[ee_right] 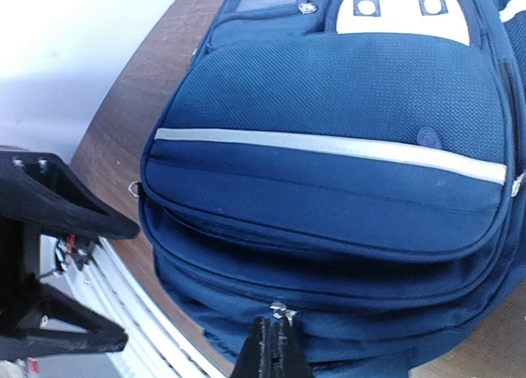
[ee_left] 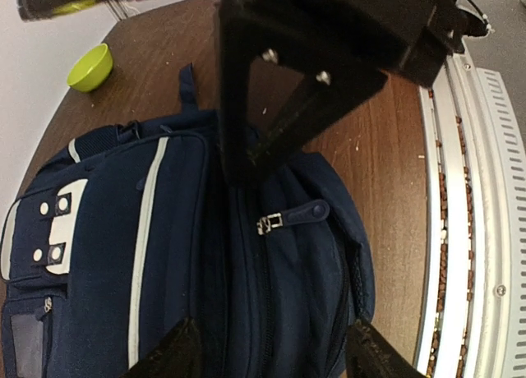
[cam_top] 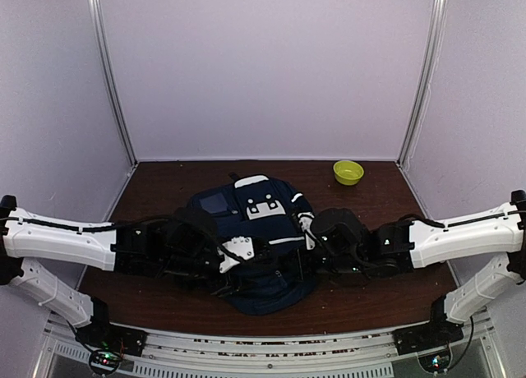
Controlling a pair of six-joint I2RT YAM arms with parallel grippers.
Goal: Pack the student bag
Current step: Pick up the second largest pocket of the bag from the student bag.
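Two arms: we see both reach inward over the student bag [cam_top: 251, 230], one from each side.
Student bag: it lies flat at the middle of the brown table [cam_top: 164, 181], front face up, with its white patches toward the far wall and white stripes across its pockets.
Left gripper [ee_left: 275, 357]: the fingers stand well apart above the bag's side panel, near a dark zip pull [ee_left: 292, 215]. We see only bag fabric in the gap between them, and nothing is gripped.
Right gripper [ee_right: 275, 349]: the fingers are pressed together, with their tips right at a metal zip slider [ee_right: 283, 312] on the bag's side. We cannot tell whether the slider is pinched.
Green bowl [cam_top: 348, 172]: it stands upright at the far right of the table, well apart from the bag.
Metal rail [cam_top: 271, 349]: it runs along the table's near edge, between the arm bases.
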